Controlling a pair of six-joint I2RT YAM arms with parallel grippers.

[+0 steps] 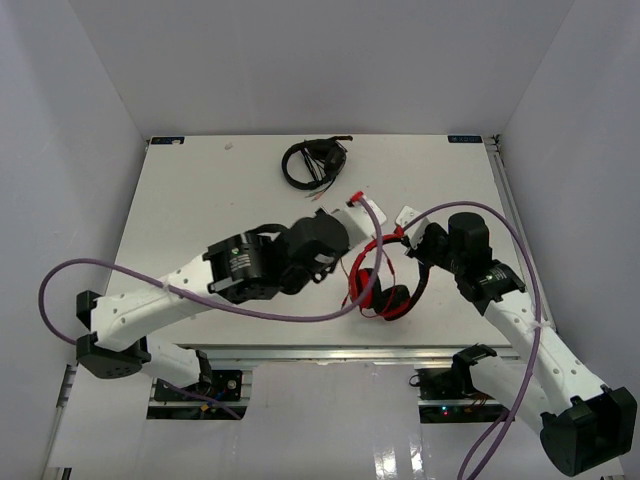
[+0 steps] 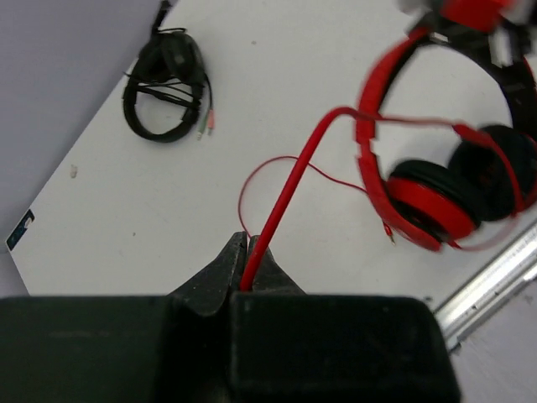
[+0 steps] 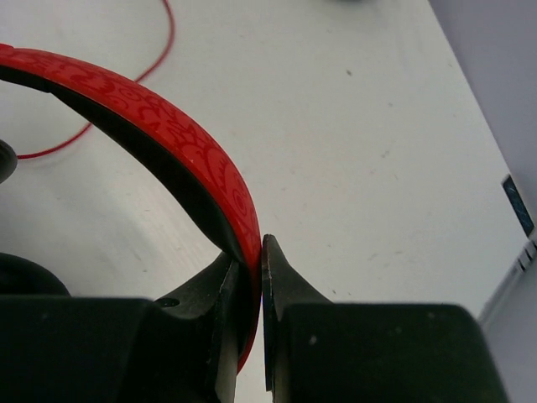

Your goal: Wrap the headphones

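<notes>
Red headphones near the table's front edge, right of centre, between both arms.
Headband pinched in right gripper; cable clamped in left gripper, stretched toward the headband, thinner slack looped on the table. Black headphones well apart, at far edge.
</notes>
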